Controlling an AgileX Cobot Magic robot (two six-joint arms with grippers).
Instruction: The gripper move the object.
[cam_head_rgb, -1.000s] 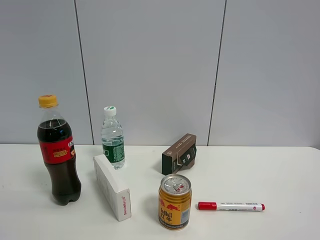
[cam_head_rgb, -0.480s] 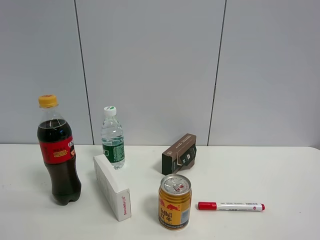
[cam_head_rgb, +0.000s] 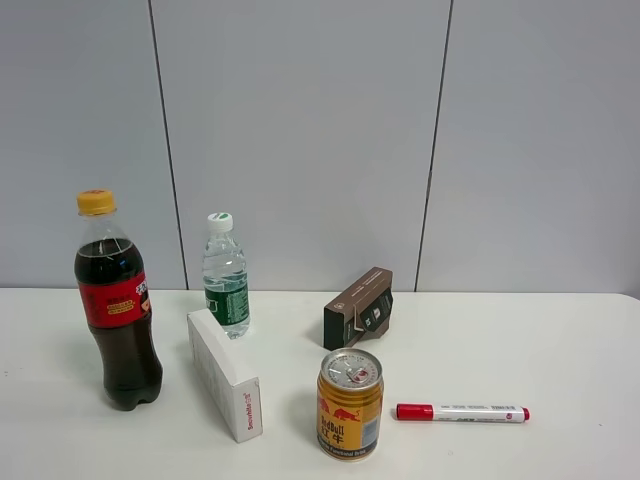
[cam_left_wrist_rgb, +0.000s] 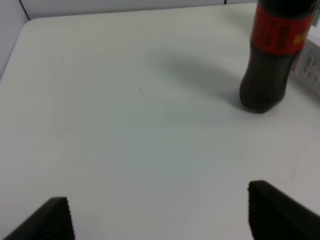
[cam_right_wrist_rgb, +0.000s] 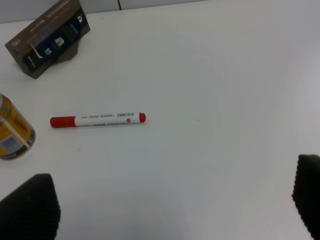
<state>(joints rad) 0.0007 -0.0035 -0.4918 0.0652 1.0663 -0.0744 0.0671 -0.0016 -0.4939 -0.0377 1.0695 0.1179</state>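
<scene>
Only the fingertips of the robot show. The left gripper has two black, blunt, wedge-shaped fingers with a matte, finely ribbed surface. The right gripper has the same dark fingers, rounded at the corners, with a faint textured grain on their faces.

Honestly, you've got nothing to report here: compare the high camera's shots from a second ago and half a second ago with the current one and not a single thing on the surface has shifted, tipped or turned. No pincer has come into that view either, so you're seeing zero change.
</scene>
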